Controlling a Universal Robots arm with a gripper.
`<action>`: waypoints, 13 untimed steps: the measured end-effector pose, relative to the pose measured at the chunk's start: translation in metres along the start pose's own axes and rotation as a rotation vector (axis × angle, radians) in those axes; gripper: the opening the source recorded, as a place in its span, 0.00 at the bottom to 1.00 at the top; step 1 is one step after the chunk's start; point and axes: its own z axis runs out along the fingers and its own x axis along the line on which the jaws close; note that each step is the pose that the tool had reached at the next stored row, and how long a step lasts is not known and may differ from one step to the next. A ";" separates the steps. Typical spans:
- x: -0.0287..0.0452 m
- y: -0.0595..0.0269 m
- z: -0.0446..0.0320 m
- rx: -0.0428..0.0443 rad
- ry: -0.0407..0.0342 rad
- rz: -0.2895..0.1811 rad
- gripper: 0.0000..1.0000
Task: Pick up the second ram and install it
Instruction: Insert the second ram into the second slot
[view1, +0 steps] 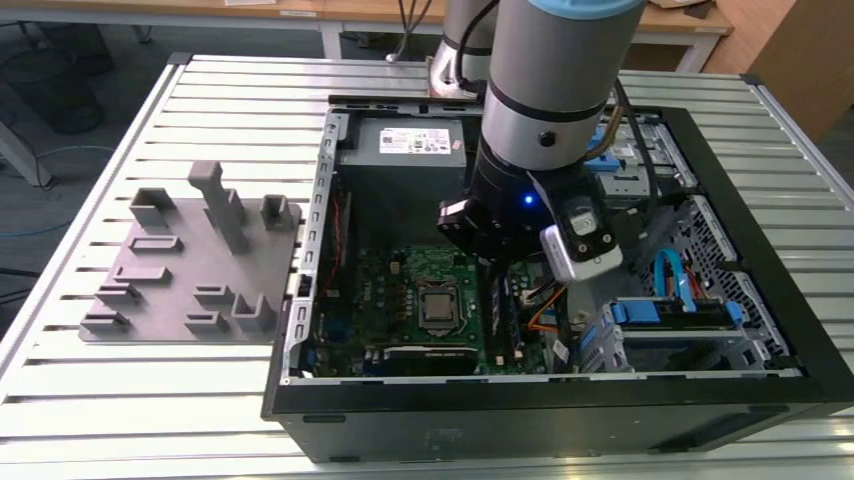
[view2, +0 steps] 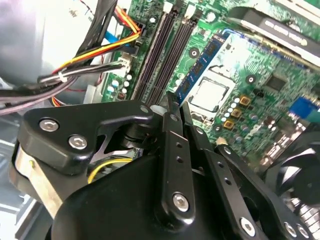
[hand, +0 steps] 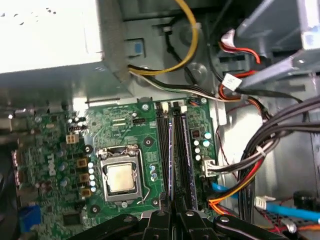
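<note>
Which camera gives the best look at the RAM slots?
The first wrist view: the RAM slots run nearly full length beside the CPU, seen almost square-on. The second wrist view shows the RAM slots slanted, near end behind the pincer. The exterior view has the RAM slots partly hidden by the arm.

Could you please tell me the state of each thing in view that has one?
Case: open, lying on its side.
CPU: seated in its socket, uncovered.
Ram: held in the tool above the board, not yet in a slot.
Tool: inside the case, above the ram slots.
</note>
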 end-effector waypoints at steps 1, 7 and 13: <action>0.0000 0.0000 0.0001 -0.0004 0.0003 -0.018 0.14; 0.0000 0.0000 0.0002 -0.0015 0.0008 -0.056 0.14; 0.0001 0.0000 0.0026 -0.0015 0.0008 -0.056 0.14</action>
